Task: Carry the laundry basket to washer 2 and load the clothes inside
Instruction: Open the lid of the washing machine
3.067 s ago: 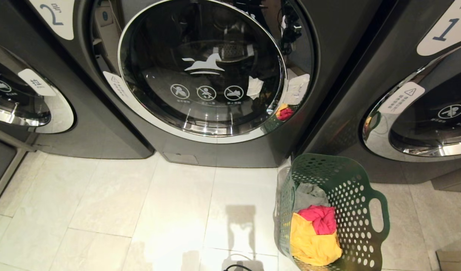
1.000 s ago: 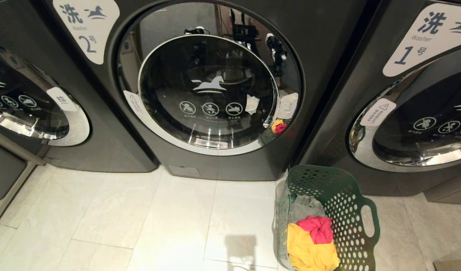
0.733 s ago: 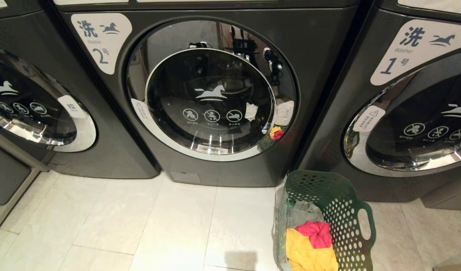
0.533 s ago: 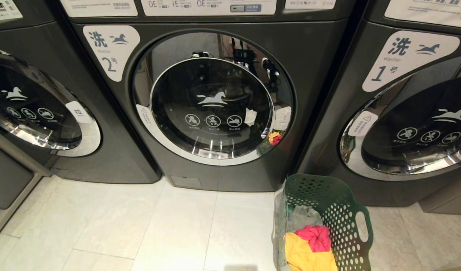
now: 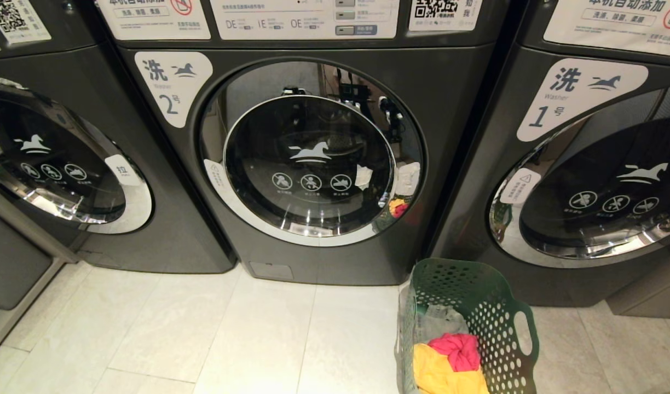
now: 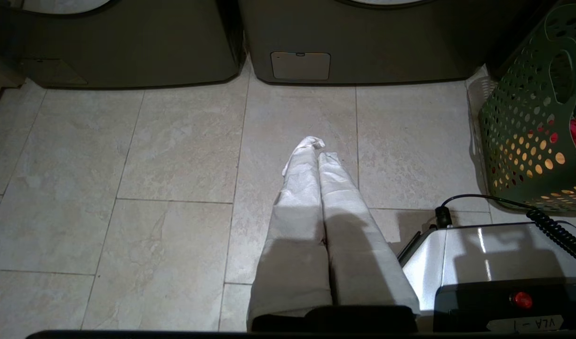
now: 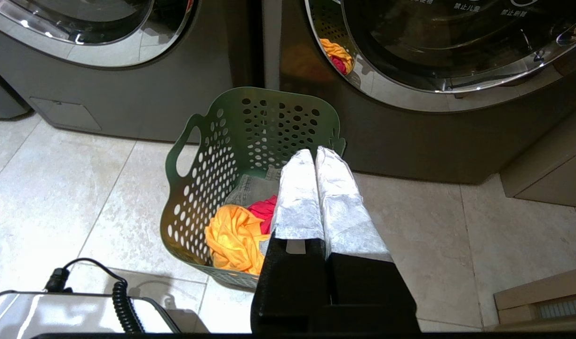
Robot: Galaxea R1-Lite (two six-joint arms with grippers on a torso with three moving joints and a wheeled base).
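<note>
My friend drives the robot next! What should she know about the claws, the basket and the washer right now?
Left claw: shut, empty, hanging over bare floor tiles.
Right claw: shut, empty, above the laundry basket.
Basket stands on the floor between washer 2 and washer 1, at washer 2's right corner.
Clothes, yellow, pink and grey, lie inside it.
Done: basket delivered.
Left: open washer 2's closed door, load all three clothes.

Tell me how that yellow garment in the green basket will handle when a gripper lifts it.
The yellow garment lies crumpled in soft folds, so it will likely droop and stretch out floppy. It looks light. It presses against the pink-red garment, which may drag up along with it from the laundry basket.
</note>
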